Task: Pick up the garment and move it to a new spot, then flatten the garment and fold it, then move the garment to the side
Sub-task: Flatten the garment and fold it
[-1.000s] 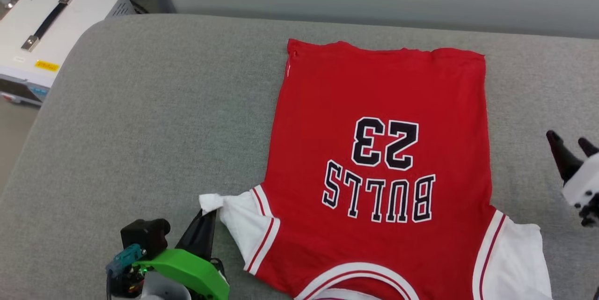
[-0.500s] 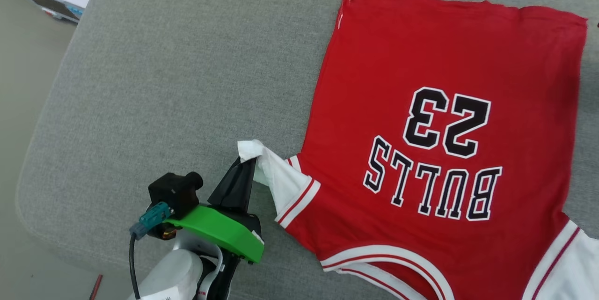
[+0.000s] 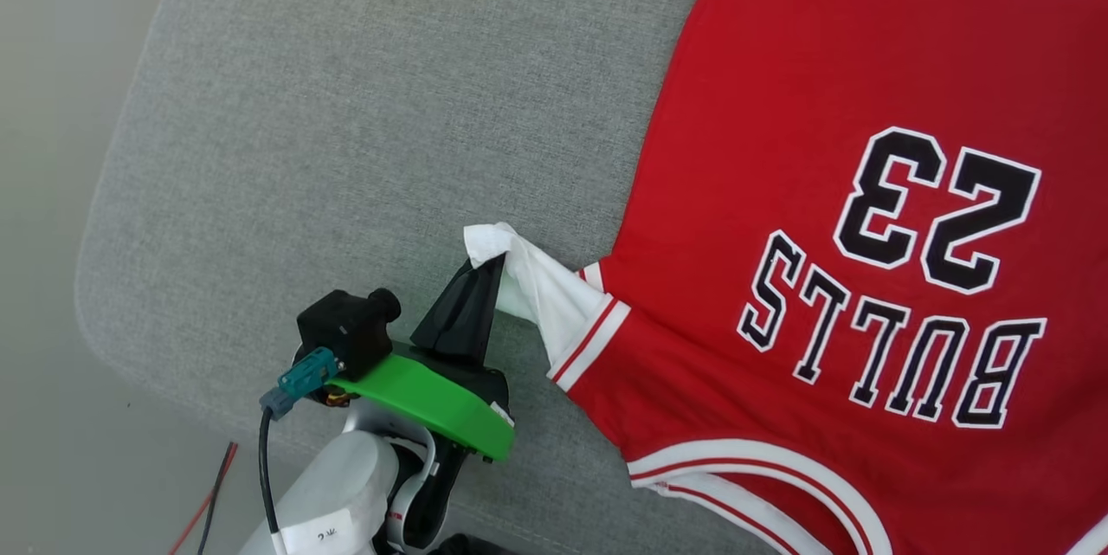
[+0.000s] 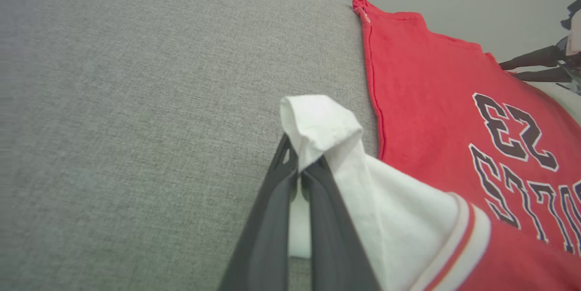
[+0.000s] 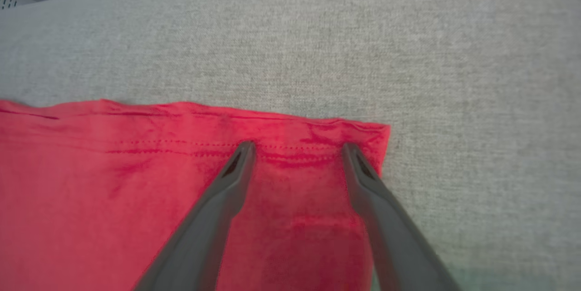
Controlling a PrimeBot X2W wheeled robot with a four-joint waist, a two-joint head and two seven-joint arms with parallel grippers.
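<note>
The garment (image 3: 822,105) lies flat on the grey padded surface (image 3: 346,148), red, with "BULLS 23" face up and upside down to me. Its white left sleeve (image 3: 554,300) is pulled out to a twisted point. My left gripper (image 3: 493,265) is shut on that sleeve tip, and the left wrist view shows the white cloth (image 4: 317,123) bunched over the closed fingertips of the left gripper (image 4: 298,170). My right gripper (image 5: 297,148) is open above the garment's far hem corner (image 5: 317,182), both fingertips at the stitched hem line, spaced apart along it. From the left wrist view the right gripper (image 4: 529,67) appears past the garment (image 4: 431,100).
The padded surface has a rounded corner at the lower left (image 3: 112,295), with bare floor (image 3: 52,191) beyond it. Red and black cables (image 3: 203,503) lie on the floor near my left arm. Grey surface extends past the hem (image 5: 454,77).
The head camera has swung, so the garment sits further right and up in the picture and the white box has left it. My left gripper keeps its hold on the sleeve tip.
</note>
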